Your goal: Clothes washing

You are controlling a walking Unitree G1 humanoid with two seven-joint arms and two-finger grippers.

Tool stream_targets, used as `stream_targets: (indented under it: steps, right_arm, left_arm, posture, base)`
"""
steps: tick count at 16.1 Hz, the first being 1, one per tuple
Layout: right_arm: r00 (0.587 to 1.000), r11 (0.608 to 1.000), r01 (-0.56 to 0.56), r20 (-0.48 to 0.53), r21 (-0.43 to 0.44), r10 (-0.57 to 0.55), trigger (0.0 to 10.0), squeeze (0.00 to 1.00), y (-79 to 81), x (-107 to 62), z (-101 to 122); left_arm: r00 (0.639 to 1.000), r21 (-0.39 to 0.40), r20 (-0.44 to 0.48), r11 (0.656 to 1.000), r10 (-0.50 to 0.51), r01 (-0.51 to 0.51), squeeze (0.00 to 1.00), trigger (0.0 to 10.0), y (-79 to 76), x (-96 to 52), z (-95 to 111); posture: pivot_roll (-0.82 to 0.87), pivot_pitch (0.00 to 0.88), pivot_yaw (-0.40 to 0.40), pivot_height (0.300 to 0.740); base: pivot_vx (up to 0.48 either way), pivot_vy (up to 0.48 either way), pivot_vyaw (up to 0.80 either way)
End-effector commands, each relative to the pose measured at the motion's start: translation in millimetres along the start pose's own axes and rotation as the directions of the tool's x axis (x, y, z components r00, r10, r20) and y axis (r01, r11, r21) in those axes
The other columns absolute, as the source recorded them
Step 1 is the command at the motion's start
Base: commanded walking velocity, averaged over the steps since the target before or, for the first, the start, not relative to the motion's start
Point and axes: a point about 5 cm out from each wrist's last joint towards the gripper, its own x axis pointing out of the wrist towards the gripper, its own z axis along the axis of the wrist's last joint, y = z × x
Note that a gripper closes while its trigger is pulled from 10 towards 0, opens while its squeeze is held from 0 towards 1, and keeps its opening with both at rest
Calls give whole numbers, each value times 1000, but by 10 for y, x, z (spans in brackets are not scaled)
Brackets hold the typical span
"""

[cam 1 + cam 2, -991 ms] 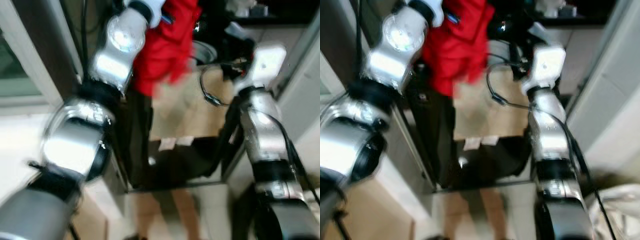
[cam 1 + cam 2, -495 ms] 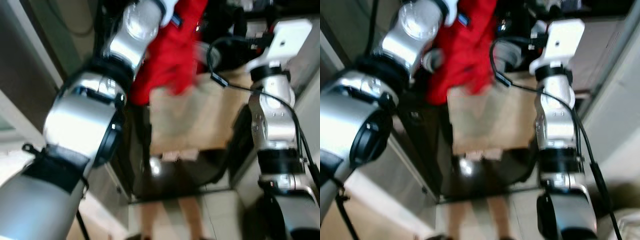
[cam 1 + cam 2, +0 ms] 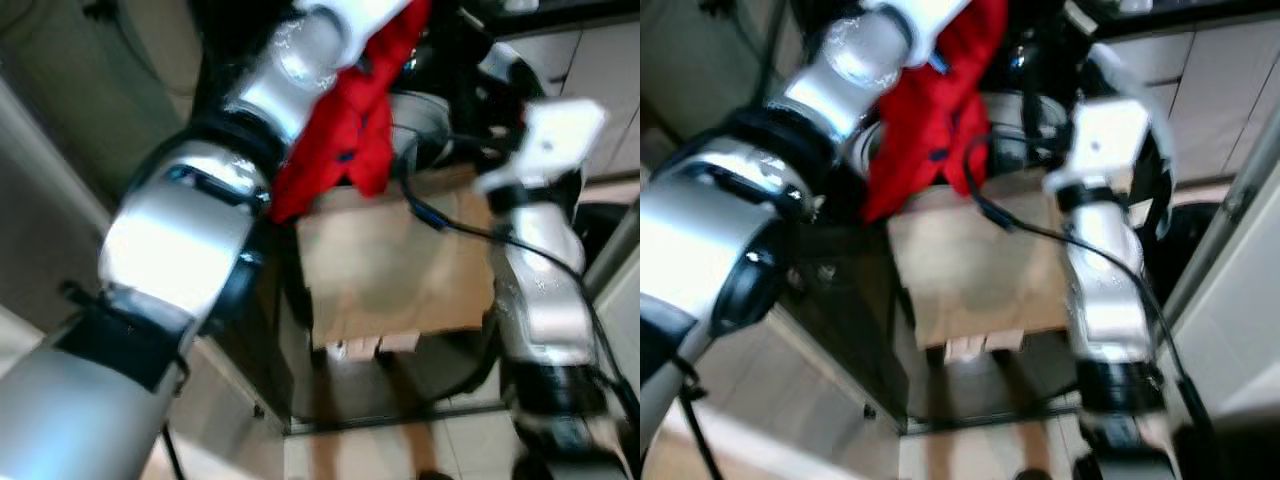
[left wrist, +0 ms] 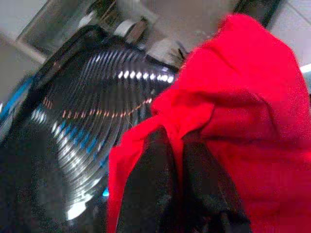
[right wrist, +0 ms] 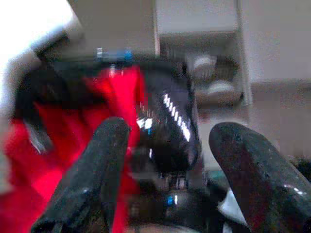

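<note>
In the left eye view the left arm [image 3: 190, 240] reaches up and forward, its silver joints crowding the left half of the scene, and a red garment [image 3: 355, 130] hangs from its upper end over a tan panel [image 3: 395, 265] below. The right arm [image 3: 535, 270] rises on the right with a black cable [image 3: 430, 215] looping off it toward the garment, so the room between the two arms is narrow. The right eye view shows the same red cloth draped beside a dark round machine opening [image 3: 1015, 130], with pale cabinet fronts [image 3: 1225, 70] behind on the right. In the left wrist view the left claw [image 4: 177, 160] has its two black fingers pressed together on the red garment, just beside a ribbed shiny drum [image 4: 82, 131]. In the right wrist view the right claw [image 5: 170, 141] stands with fingers wide apart, holding nothing, the garment and a glossy dark rim [image 5: 175, 121] ahead of it.
</note>
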Motion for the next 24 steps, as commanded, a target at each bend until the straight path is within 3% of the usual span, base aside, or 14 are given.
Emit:
stream_targets:
  steps: [1,5,6,9,13,15,16,17,18,19,21,22,23,24]
  right_arm:
    - [998,998,-51,48,36,49,10000,0,121,-50,188]
    - [987,987,-156,40,35,155,10000,0,170,-315,541]
    - [984,983,-179,20,30,178,10000,0,165,-353,538]
    - [940,953,-300,-154,51,304,10000,0,163,-582,448]
    - [927,949,-303,-202,87,314,10000,0,153,-603,418]
    - [917,942,-319,-216,105,335,10000,0,186,-604,400]
    - [913,939,-324,-220,118,343,10000,0,200,-598,390]
    - [913,939,-324,-222,118,343,10000,0,202,-596,387]
    - [913,939,-321,-225,120,341,10000,0,200,-588,377]
    - [913,942,-313,-234,124,334,10000,0,186,-581,344]
    - [914,944,-303,-240,133,328,10000,0,181,-563,303]
    - [914,944,-299,-243,141,325,10000,0,189,-548,268]
    - [918,947,-281,-244,156,313,10000,0,198,-509,207]
    - [923,952,-261,-247,163,295,10000,0,192,-476,155]
  left_arm:
    - [997,27,-81,1000,4,-2,0,10000,55,-41,-184]
    - [982,130,-188,991,-5,30,0,10000,-37,-127,-502]
    - [979,141,-204,990,4,25,1000,10000,-33,-142,-545]
    - [961,159,-276,987,32,13,1000,10000,13,-225,-757]
    - [957,221,-273,975,94,-33,1000,10000,142,-256,-794]
    - [963,379,-220,923,157,-64,1000,10000,238,-255,-748]
    - [960,485,-148,864,236,-138,1000,10000,366,-256,-677]
    - [960,503,-139,852,243,-143,1000,10000,385,-258,-670]
    - [954,487,-143,858,263,-163,1000,10000,443,-270,-674]
    - [940,418,-164,884,298,-208,1000,10000,562,-298,-688]
    - [934,311,-205,924,293,-222,1000,10000,620,-327,-737]
    - [923,141,-241,952,299,-271,0,10000,683,-356,-776]
    - [930,-82,-258,954,260,-289,0,10000,702,-377,-815]
    - [933,-178,-253,936,256,-305,0,10000,708,-392,-838]
  posture:
    - [-314,36,224,740]
    - [-397,103,269,740]
    - [-408,107,269,740]
    - [-439,112,251,740]
    - [-416,114,220,740]
    - [-409,114,213,740]
    - [-406,114,210,740]
    - [-406,113,207,740]
    - [-405,111,206,740]
    - [-397,99,195,740]
    - [-388,83,188,740]
    - [-380,73,184,740]
    - [-358,43,172,740]
    - [-329,22,163,740]
  base:
    - [0,0,0]
    - [0,0,0]
    - [0,0,0]
    - [0,0,0]
    - [0,0,0]
    - [0,0,0]
    - [0,0,0]
    - [0,0,0]
    - [0,0,0]
    - [0,0,0]
    - [0,0,0]
    - [0,0,0]
    - [0,0,0]
    - [0,0,0]
